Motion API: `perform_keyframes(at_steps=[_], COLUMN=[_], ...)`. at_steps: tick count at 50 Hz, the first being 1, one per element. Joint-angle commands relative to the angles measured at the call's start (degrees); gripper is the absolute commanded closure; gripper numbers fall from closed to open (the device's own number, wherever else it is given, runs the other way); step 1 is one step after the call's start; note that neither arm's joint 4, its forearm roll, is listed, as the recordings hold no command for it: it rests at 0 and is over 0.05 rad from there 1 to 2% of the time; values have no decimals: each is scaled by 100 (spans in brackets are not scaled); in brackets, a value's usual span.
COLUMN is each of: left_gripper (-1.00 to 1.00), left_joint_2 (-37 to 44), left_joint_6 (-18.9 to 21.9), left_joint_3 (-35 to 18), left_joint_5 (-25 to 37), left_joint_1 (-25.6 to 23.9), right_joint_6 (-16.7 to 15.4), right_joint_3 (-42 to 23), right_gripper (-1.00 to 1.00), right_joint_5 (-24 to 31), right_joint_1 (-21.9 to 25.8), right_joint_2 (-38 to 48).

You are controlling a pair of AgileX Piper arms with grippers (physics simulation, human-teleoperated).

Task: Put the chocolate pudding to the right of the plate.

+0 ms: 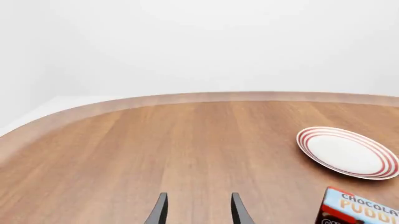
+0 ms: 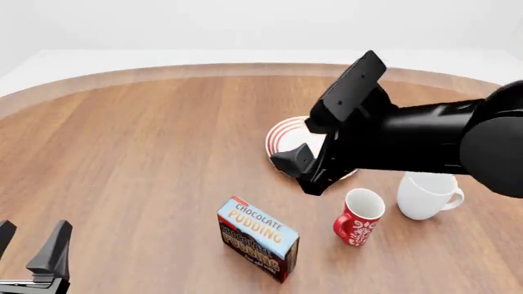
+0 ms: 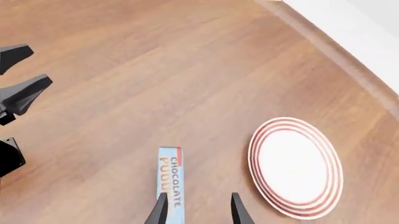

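Observation:
The chocolate pudding [image 2: 256, 237] is a carton with a light-blue top and dark brown sides, standing on the wooden table in the front middle. It also shows in the right wrist view [image 3: 169, 184] and the left wrist view [image 1: 361, 210]. The plate [image 2: 285, 136], white with red rings, lies behind it, half hidden by my right arm; it shows whole in the right wrist view [image 3: 296, 165] [image 1: 346, 151]. My right gripper [image 3: 198, 209] is open and empty, hovering above the pudding's top edge on the plate side. My left gripper [image 2: 29, 237] is open and empty at the front left, far from both.
A red patterned mug [image 2: 359, 217] stands right of the pudding, and a white mug [image 2: 427, 195] stands right of that. The table's curved far edge [image 2: 204, 68] runs across the back. My left gripper's fingers [image 3: 25, 93] show in the right wrist view.

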Motion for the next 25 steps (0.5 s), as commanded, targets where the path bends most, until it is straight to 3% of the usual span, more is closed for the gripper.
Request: perform_keyframes(at_steps=[1,2,3,25], left_gripper=[-100,-100,-100,-100], left_joint_2=[0,0,0,0], left_joint_6=[0,0,0,0], left_joint_3=[0,0,0,0], left_joint_5=[0,0,0,0], left_joint_1=[0,0,0,0], right_joint_6=[-198,-161,-482,-456], right_joint_3=[-443,-539,-863,-900], right_gripper=[-100,-100,-100,-100], right_joint_5=[662,717,1592,1620], right_joint_1=[-306,-298,-843,-742], right_joint_2=[678,726,805,1069])
